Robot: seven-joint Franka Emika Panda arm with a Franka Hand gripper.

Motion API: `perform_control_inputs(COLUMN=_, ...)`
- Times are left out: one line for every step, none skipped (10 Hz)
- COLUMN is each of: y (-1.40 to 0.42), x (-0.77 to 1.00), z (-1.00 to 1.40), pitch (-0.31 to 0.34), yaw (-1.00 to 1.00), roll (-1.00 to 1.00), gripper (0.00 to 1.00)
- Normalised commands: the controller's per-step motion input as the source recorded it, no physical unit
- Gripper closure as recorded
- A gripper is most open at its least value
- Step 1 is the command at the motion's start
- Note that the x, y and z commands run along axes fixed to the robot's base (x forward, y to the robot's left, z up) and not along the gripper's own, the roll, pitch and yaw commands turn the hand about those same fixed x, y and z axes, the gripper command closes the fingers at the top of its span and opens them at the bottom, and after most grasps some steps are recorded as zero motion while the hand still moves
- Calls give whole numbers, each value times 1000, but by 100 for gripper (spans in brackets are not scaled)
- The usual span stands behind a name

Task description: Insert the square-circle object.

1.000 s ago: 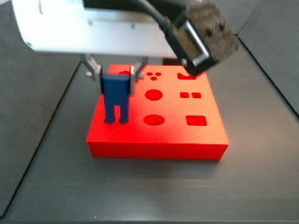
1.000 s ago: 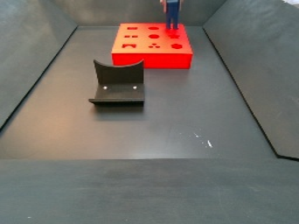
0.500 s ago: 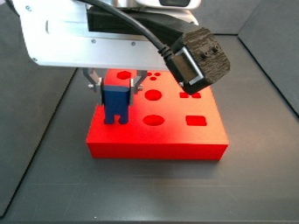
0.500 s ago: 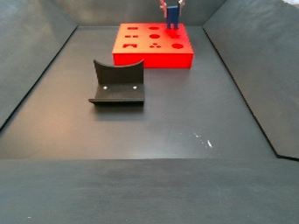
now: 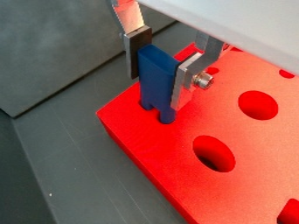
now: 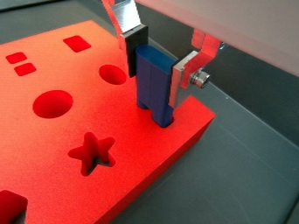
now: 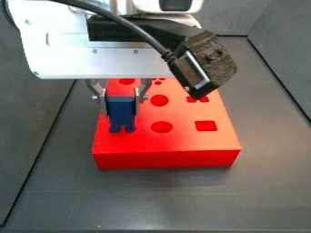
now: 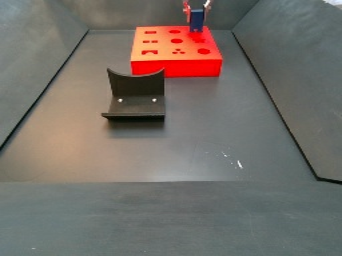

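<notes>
The square-circle object (image 5: 158, 83) is a bright-blue peg that stands upright with its two prongs in the holes at a corner of the red block (image 5: 233, 179). My gripper (image 5: 163, 74) is shut on its upper part, one finger on each side. Both wrist views show this; in a wrist view the peg (image 6: 152, 83) stands near the block's edge (image 6: 47, 140). In a side view the peg (image 7: 120, 109) sits low in the block (image 7: 183, 141) under the gripper (image 7: 119, 94). In a side view the peg (image 8: 198, 18) is far back, with the gripper (image 8: 197, 9) partly cut off.
The red block has other holes: round ones (image 5: 260, 103), a star (image 6: 93, 150) and squares (image 7: 203, 126). The dark fixture (image 8: 134, 95) stands on the floor in front of the block (image 8: 167, 62). Dark sloping walls enclose the floor.
The gripper and the blue peg have moved down; the peg now sits lower in the red block, with less of it showing above the top.
</notes>
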Motion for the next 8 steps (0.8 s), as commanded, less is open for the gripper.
perform_control_inputs(y=0, x=0, z=-17, pitch=-74, yaw=57, roll=500, gripper=100)
perform_control_inputs(y=-129, x=63, z=20, pitch=39, yaw=180, roll=500, gripper=100)
perform_control_inputs(y=-274, x=14, z=0, pitch=86, yaw=166, roll=500, gripper=100)
perform_control_inputs(y=-289, x=23, z=-320, pitch=0, yaw=146, roll=500, gripper=100)
perform_control_inputs(y=-329, x=63, z=-371, pitch=0, yaw=111, roll=476, gripper=100)
perform_control_inputs(y=-306, x=83, z=-383, pitch=0, yaw=80, roll=471, gripper=100)
perform_control_inputs(y=-89, x=274, z=-683, pitch=53, yaw=0, roll=297, gripper=100)
perform_control_inputs(y=0, x=266, z=-1000, pitch=0, yaw=0, roll=71, gripper=100)
